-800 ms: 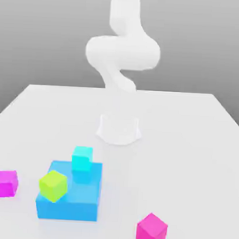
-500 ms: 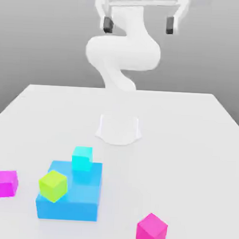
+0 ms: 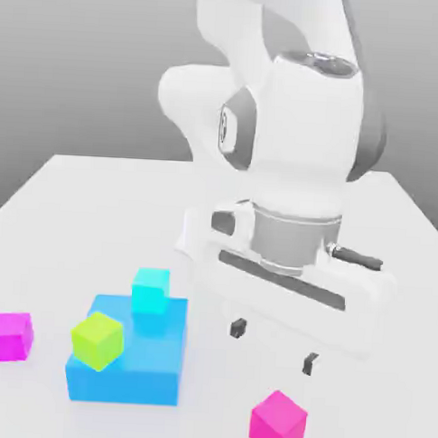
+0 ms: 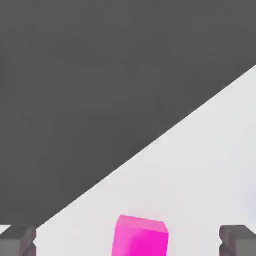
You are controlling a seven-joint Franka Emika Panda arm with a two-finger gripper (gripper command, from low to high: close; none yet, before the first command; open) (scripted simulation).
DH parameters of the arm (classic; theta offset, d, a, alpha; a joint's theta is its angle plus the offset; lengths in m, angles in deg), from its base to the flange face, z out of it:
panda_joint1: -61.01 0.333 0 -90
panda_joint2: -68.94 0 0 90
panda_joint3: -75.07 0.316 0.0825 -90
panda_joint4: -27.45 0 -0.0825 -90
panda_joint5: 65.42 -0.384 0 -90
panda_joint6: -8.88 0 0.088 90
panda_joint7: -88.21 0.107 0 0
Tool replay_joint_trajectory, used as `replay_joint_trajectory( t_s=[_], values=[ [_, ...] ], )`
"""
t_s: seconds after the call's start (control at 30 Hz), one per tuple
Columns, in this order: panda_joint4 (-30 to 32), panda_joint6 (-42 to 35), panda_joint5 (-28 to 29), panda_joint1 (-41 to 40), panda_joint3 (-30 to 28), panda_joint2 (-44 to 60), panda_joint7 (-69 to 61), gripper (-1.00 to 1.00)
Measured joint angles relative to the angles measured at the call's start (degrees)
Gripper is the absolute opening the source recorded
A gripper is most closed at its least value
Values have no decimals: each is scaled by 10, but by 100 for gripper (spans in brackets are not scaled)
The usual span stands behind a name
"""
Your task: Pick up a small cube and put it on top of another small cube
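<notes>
The small cube (image 3: 278, 422), hot pink and matte, rests on the white table (image 3: 79, 206) near the front edge, toward the exterior view's right. My gripper (image 3: 274, 346) hangs open a little above and behind it, with nothing between its dark fingertips (image 3: 239, 329). In the hand view the same small cube (image 4: 140, 237) lies between the two spread fingertips (image 4: 17, 241) of the gripper (image 4: 128, 241), still below them. A purple-magenta cube (image 3: 9, 336) sits far off at the exterior view's left.
A big blue block (image 3: 125, 362) stands left of the gripper. A cyan cube (image 3: 151, 290) rests on its far part and a lime cube (image 3: 97, 340) on its near left corner. The arm's white base (image 3: 194, 244) is behind.
The arm has swung down from high above the table; the open gripper now hovers low over the hot-pink cube. No cube has moved.
</notes>
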Motion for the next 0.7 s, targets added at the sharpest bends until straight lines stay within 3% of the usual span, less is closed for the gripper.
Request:
replay_joint_trajectory(
  t_s=[0.23,0.27,0.5,0.7],
  values=[
    [-10,93,36,46,-44,143,79,0],
    [-12,103,42,51,-51,155,84,-100],
    [-12,103,41,51,-50,154,83,-100],
    [14,18,-19,13,-24,42,55,-100]
  ],
)
